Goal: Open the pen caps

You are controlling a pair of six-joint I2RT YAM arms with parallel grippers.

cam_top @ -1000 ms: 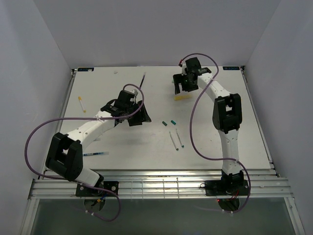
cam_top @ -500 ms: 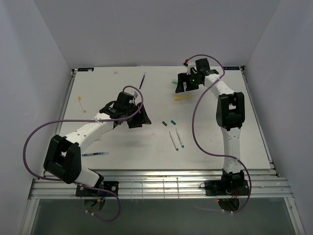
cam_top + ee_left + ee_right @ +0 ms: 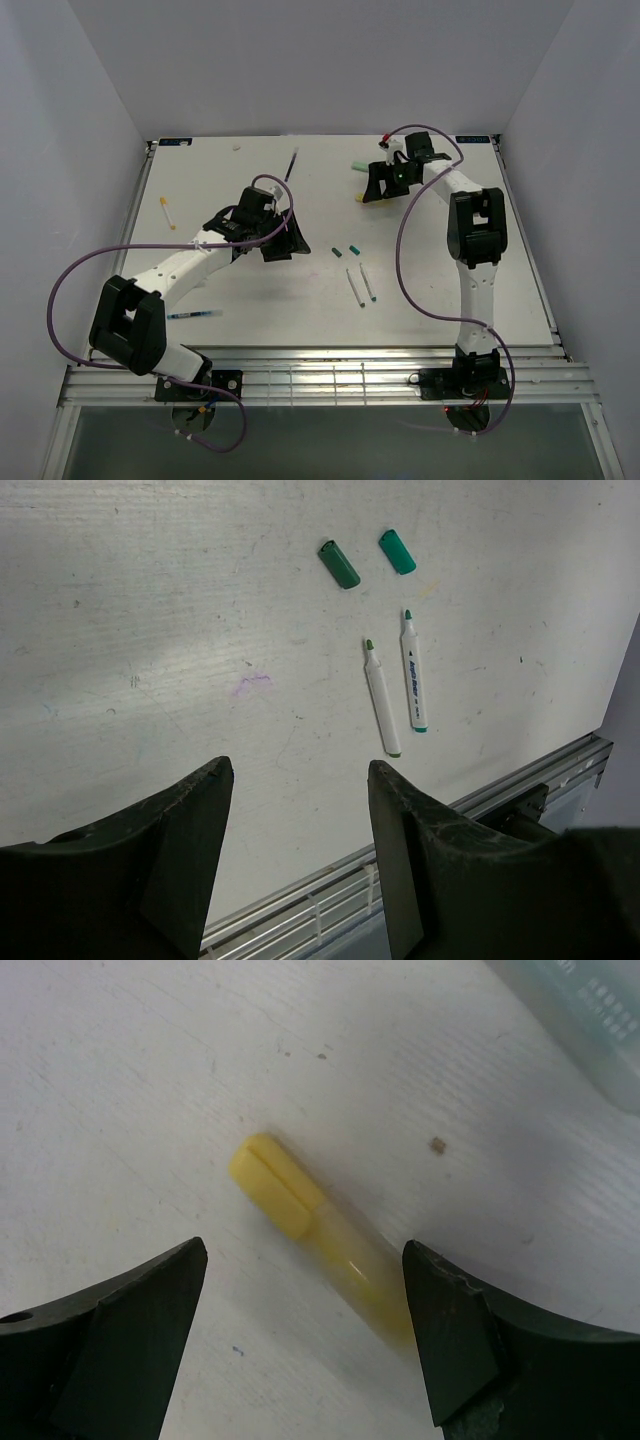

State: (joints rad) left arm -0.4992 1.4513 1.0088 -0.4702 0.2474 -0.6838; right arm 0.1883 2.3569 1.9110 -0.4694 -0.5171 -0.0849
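Observation:
Two loose pen caps, a dark green one (image 3: 339,564) and a teal one (image 3: 397,552), lie on the white table beside two uncapped pens (image 3: 382,698) (image 3: 413,670). My left gripper (image 3: 298,770) hovers open and empty well short of them, left of the caps (image 3: 345,249) in the top view. My right gripper (image 3: 303,1250) is open low over a yellow highlighter (image 3: 355,1270) with its yellow cap (image 3: 272,1180) still on; the barrel lies between the fingers, nearer the right one. From above, the right gripper (image 3: 378,190) covers most of that highlighter (image 3: 362,199).
A pale green highlighter (image 3: 357,165) lies just behind the right gripper. A dark pen (image 3: 291,165) sits at the back centre, a yellow-tipped pen (image 3: 167,212) at the left and a blue pen (image 3: 195,315) near the front left. White walls enclose the table.
The right gripper has turned and dropped over the yellow highlighter, uncovering the pale green one. The left arm shifted slightly at first, then stayed still.

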